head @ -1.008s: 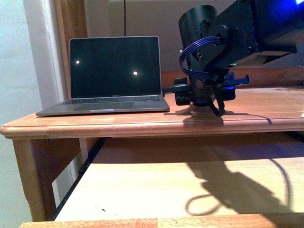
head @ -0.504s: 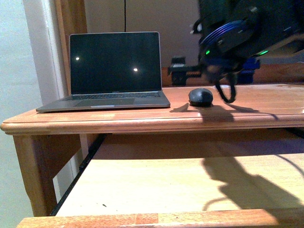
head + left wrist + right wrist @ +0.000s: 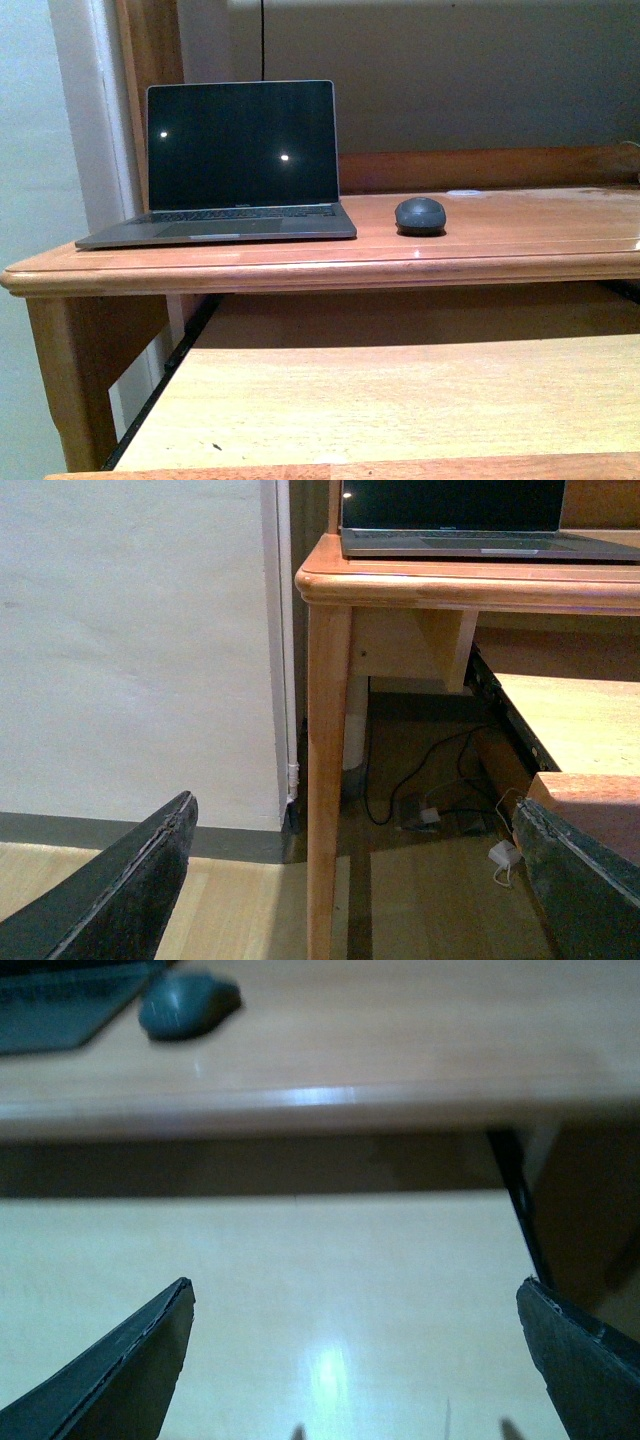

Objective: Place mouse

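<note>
Resting flat on the table (image 3: 520,235), the mouse (image 3: 420,215) is a small dark grey-blue oval dome with a smooth matte shell; no lettering can be made out on it. It sits just beside the laptop (image 3: 240,160), off that machine's right front corner in the front view, with a narrow strip of bare wood between the two. The right wrist view shows the same pair, blurred.

The laptop is a slim grey metal slab with its lid open and upright. Its glossy screen is dark but for two small bright spots of reflected light. A tiny mark sits on the strip below the screen, too small to read.

The table is warm reddish wood, varnished to a sheen, with a rounded front edge and a raised rail (image 3: 480,168) behind the laptop. Below the laptop's level a paler wooden shelf (image 3: 400,400) juts forward. A thin black cord (image 3: 263,40) hangs down the wall (image 3: 480,80) behind the laptop.

In the left wrist view a square wooden leg (image 3: 328,780) drops from the corner under the laptop to a pale floor (image 3: 420,900), where loose cables (image 3: 430,810) lie. The left tool (image 3: 352,810) has its dark, rough-edged fingers (image 3: 130,890) spread wide, well below the laptop. The right tool (image 3: 355,1285) is likewise wide, hovering over the shelf, below and in front of the laptop.
</note>
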Available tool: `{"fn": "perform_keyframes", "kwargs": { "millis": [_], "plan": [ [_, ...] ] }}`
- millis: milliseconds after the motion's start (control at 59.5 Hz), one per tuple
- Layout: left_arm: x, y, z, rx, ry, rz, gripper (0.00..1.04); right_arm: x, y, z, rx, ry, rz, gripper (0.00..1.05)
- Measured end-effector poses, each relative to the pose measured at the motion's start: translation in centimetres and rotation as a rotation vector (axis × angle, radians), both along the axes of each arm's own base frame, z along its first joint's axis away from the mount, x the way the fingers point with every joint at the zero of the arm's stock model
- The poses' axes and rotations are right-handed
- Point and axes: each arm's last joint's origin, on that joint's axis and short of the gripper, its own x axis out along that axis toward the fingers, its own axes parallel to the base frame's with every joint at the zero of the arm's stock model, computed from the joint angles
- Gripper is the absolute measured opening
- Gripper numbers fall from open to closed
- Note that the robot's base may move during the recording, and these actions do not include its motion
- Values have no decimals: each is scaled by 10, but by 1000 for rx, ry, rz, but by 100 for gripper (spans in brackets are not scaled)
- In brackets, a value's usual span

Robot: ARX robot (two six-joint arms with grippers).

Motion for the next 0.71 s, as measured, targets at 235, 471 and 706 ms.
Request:
{"fn": "perform_keyframes", "kwargs": {
  "millis": [235, 471, 706],
  "plan": [
    [0, 0, 0, 0, 0, 0, 97, -50, 2, -44, -38, 85, -2, 97],
    [0, 0, 0, 0, 0, 0, 97, -44, 21, -56, -82, 67, 10, 97],
    [0, 0, 0, 0, 0, 0, 97, -20, 50, -65, -97, 60, 61, 97]
  ]
}}
